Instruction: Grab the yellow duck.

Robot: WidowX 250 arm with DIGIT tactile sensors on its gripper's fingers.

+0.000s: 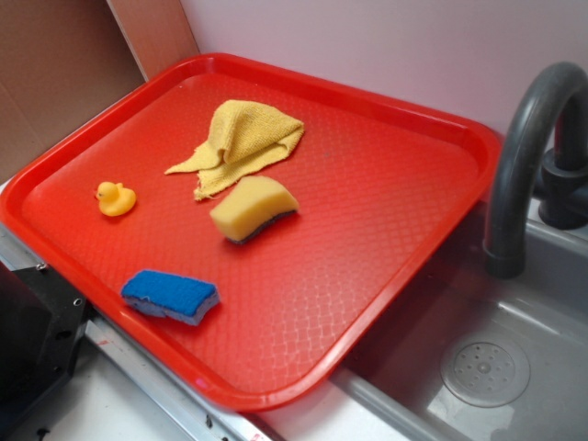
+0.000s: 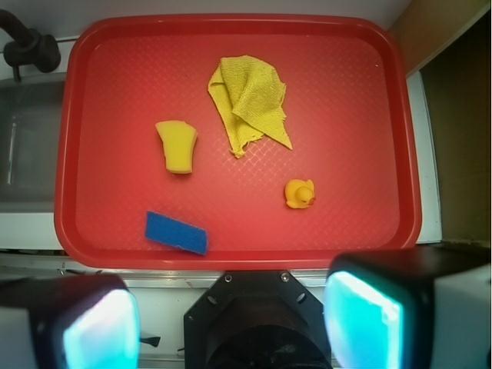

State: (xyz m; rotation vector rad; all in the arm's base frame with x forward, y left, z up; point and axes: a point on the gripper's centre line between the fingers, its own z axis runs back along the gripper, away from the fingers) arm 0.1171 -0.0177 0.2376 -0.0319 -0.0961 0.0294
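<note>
Looking straight down on the red tray (image 2: 84,138): the yellow duck (image 2: 299,194) sits alone toward the right, just below the crumpled yellow cloth (image 2: 250,100). Yellow sponge (image 2: 177,145) left of the cloth, blue sponge (image 2: 177,232) near the tray's lower edge. The gripper (image 2: 231,323) hangs off the tray, fingers spread wide.

Even, diffuse indoor light, moderately bright in both views. Exterior view: soft sheen on the red tray (image 1: 386,184) surface, pale glare patch near its upper left; short soft shadows under the yellow sponge (image 1: 253,208) and blue sponge (image 1: 171,296), falling toward the camera. Sink (image 1: 514,367) dimmer, grey. Slight softness overall, low resolution. Wrist view: tray (image 2: 100,115) evenly lit, colours saturated, almost no shadows, mild barrel curve at the tray edges. Gripper fingers (image 2: 100,327) at the bottom are heavily out of focus, glowing cyan-white glare. Right edge dark.
</note>
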